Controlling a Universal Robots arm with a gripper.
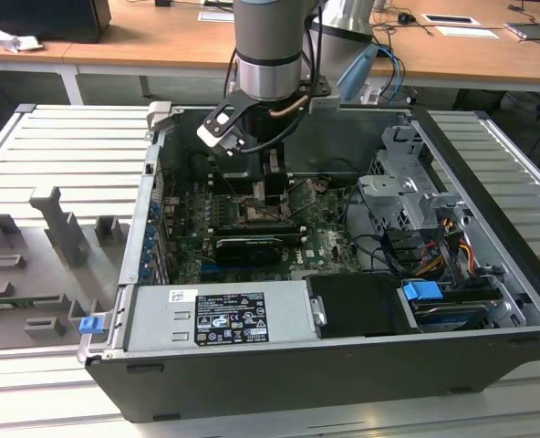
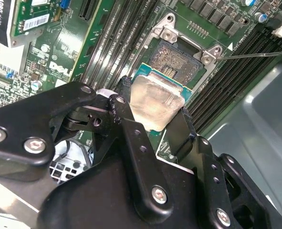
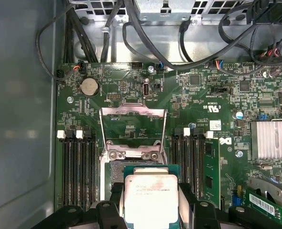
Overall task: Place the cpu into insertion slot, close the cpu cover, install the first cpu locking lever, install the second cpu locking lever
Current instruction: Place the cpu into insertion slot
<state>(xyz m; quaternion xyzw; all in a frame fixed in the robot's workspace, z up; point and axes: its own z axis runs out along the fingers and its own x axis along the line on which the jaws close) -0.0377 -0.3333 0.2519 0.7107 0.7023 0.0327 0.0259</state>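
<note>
My gripper [image 2: 155,109] is shut on the cpu [image 2: 156,101], a pale silver square chip with a green edge pinched between the two black fingers [image 2: 185,128]. The chip hangs tilted just above and beside the insertion slot [image 2: 178,58], whose dark centre lies bare inside a silvery rim. In the first wrist view the cpu [image 3: 150,195] covers most of the insertion slot [image 3: 113,172], and the cpu cover [image 3: 131,110] stands flipped open beyond it. In the exterior view my gripper [image 1: 272,190] is low inside the case over the insertion slot [image 1: 255,212]. A thin metal lever [image 2: 255,54] sticks out past the socket.
Memory slots [image 3: 76,171] flank the socket on both sides. A black graphics card [image 1: 247,248] lies near it, with the power supply [image 1: 220,315] in front and the grey drive cage [image 1: 407,196] at the exterior view's right. Cables [image 3: 146,28] run along the case wall. A finned heat sink [image 3: 272,140] is nearby.
</note>
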